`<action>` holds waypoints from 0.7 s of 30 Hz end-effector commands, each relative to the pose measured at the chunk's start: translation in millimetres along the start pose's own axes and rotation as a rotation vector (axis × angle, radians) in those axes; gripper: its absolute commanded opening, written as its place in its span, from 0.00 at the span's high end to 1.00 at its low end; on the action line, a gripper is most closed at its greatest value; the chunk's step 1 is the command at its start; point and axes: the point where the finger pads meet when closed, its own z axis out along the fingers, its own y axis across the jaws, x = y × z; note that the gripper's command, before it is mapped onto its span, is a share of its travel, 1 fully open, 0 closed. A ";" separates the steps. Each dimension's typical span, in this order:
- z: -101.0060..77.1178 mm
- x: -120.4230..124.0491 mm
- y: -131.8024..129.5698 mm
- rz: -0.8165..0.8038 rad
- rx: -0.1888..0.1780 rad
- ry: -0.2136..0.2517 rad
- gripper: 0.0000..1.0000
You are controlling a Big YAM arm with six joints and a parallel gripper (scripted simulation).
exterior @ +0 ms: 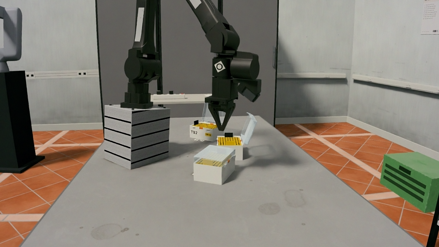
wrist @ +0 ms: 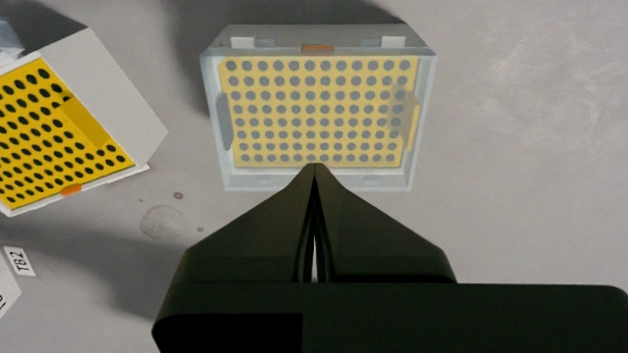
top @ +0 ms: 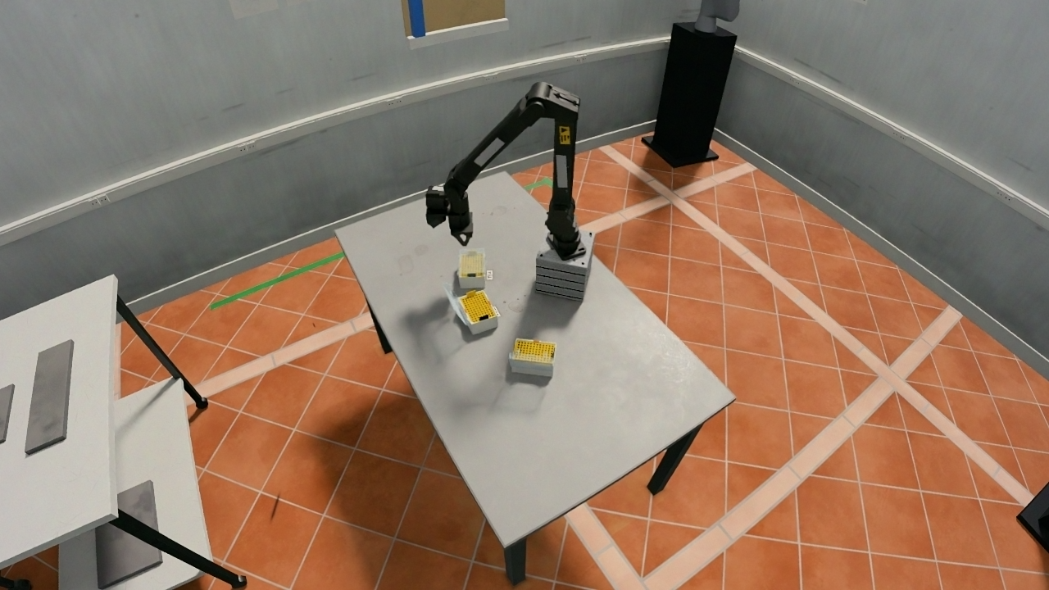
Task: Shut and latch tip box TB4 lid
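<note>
A white tip box [wrist: 316,110] lies right under my gripper [wrist: 314,176]. Its clear lid is down over the yellow rack, and I cannot read its label or tell if it is latched. My gripper is shut and empty. It hovers above the box [exterior: 213,167], fingertips [exterior: 222,127] over the lid edge opposite the orange tab. The middle box [exterior: 229,144] stands askew with its lid [exterior: 249,126] open. Box TB2 [exterior: 202,130] has its lid upright. All three stand flat on the table in the overhead view, with the gripper [top: 463,236] above the lidded box [top: 471,267].
The arm's striped base block [exterior: 136,135] stands beside the boxes near the table's edge. A small TB2 tag [wrist: 20,261] lies on the table. A green crate [exterior: 411,179] sits off the table to one side.
</note>
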 end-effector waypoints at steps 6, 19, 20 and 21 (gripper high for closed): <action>-37.5 -29.9 -8.8 -0.008 0.017 -0.077 1.00; -61.0 -29.6 -7.5 -0.012 0.017 -0.079 1.00; -63.3 -29.4 -8.2 -0.010 0.018 -0.079 1.00; -65.5 -29.2 -8.6 -0.009 0.018 -0.080 1.00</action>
